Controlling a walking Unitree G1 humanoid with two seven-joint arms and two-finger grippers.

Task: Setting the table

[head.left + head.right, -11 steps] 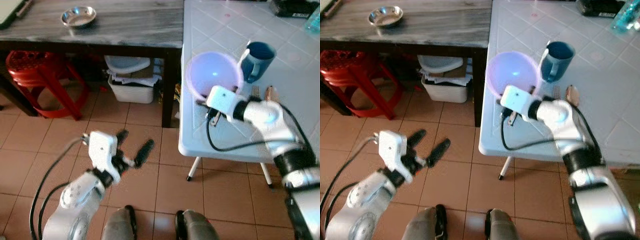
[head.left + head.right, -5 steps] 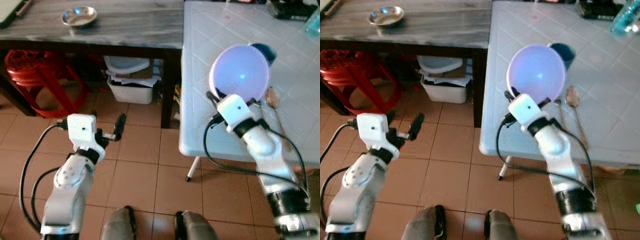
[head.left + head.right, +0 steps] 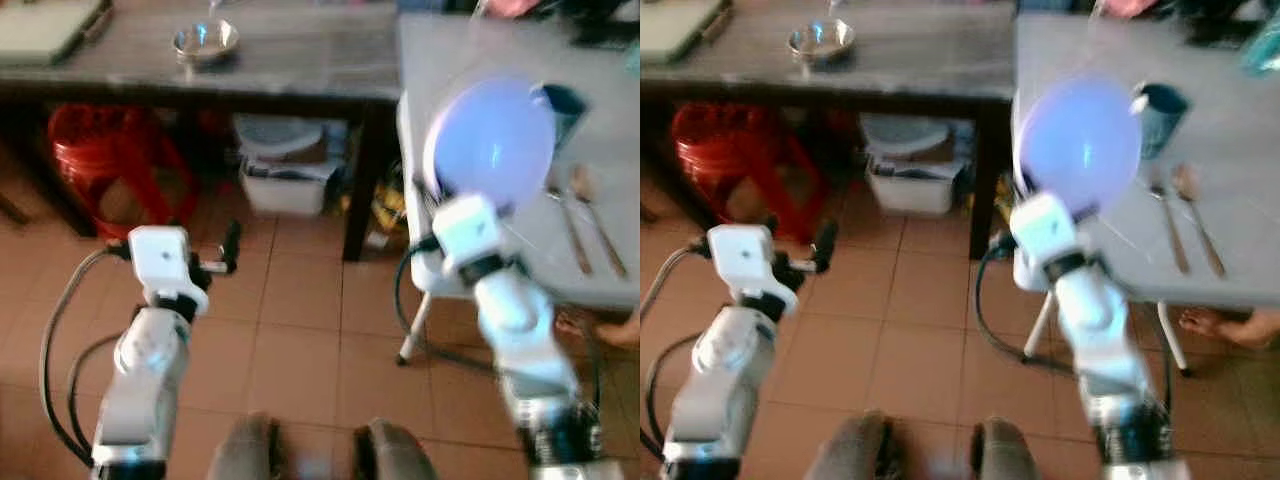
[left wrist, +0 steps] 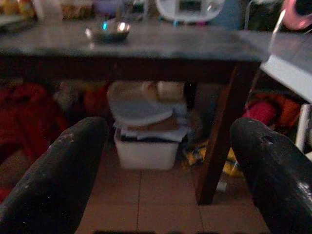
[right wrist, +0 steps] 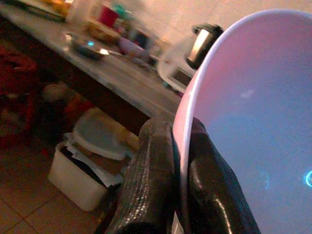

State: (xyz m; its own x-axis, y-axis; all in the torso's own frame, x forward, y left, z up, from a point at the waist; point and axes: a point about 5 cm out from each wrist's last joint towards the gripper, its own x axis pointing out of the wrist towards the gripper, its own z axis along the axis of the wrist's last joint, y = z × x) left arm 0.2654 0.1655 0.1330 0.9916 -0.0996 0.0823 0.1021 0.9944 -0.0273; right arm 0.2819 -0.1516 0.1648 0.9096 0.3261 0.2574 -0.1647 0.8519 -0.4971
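A: Left hand (image 3: 228,250), nine o'clock: fingers (image 4: 68,170) spread, empty over the floor. It was about as high a second ago.

B: Right hand (image 5: 170,161), two o'clock: clamped on the bowl (image 3: 490,140) rim; bowl lifted off the white worktop (image 3: 600,130), tipped upright. Cup (image 3: 562,100) behind it, fork and spoon to its right. Placement pending.

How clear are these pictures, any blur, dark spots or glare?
Both eye views are motion-blurred. The left wrist view is dim, its open fingers soft and shadowed. The right wrist view is dark below, with the right gripper clamping the purple bowl, which carries small glare spots.
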